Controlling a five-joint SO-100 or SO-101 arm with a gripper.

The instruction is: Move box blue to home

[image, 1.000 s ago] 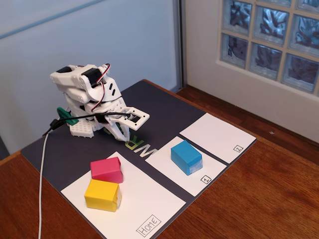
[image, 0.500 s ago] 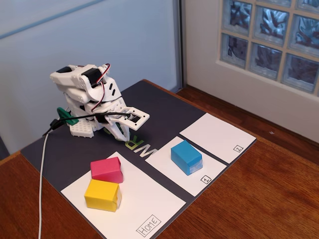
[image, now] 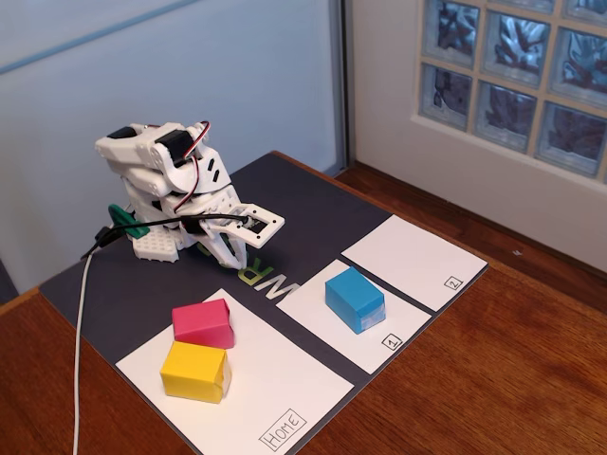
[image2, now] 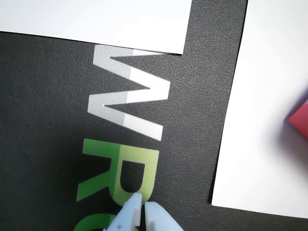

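Blue box (image: 355, 299) sits untouched on sheet 1 (image: 398, 334), at 4 o'clock from the gripper (image: 233, 253), whose jaws are clenched and empty. Risk: pink block (image: 203, 323) and yellow block (image: 194, 372) crowd home (image: 285, 379); a low carry could clip them.

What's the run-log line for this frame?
arm: folded at base | gripper: shut, empty, over mat | blue box: on sheet 1, untouched | home sheet: holds pink block, yellow block

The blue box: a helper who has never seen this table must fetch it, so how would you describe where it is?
In the fixed view, find the dark mat on the wooden table, with three white sheets along its near edge. The blue box sits on the middle sheet, marked "1". It is the only cyan block and stands alone; the pink block and yellow block touch each other on the Home sheet.
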